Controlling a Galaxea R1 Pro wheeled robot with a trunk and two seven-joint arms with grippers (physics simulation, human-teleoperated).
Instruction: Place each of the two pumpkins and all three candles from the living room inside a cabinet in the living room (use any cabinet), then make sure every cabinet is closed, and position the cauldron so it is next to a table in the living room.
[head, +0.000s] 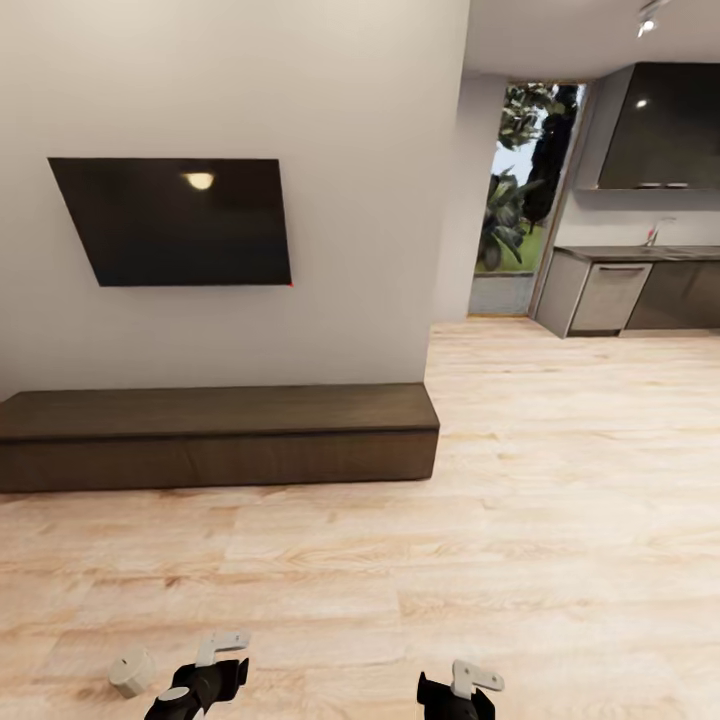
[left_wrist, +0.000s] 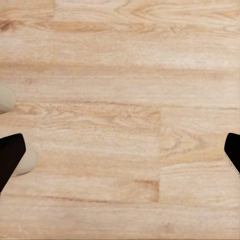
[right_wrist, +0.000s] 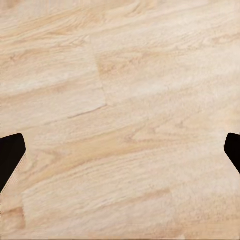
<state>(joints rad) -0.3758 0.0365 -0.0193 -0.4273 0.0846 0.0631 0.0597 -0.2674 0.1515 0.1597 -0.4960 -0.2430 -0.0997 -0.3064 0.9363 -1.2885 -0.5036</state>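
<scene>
The long, low, dark-brown cabinet stands against the wall under a black TV, with all its fronts flush and shut. One stubby grey-beige candle stands on the wood floor just left of my left gripper. In the left wrist view the gripper is open over bare floor. A candle peeks out beside one black finger, and another pale rounded shape sits at the frame's edge. My right gripper is low and open, with only floor between its fingers.
A wall-mounted TV hangs above the cabinet. The wall corner ends to the right of the cabinet. Beyond it lie open wood floor, grey kitchen units and a glass door with plants outside.
</scene>
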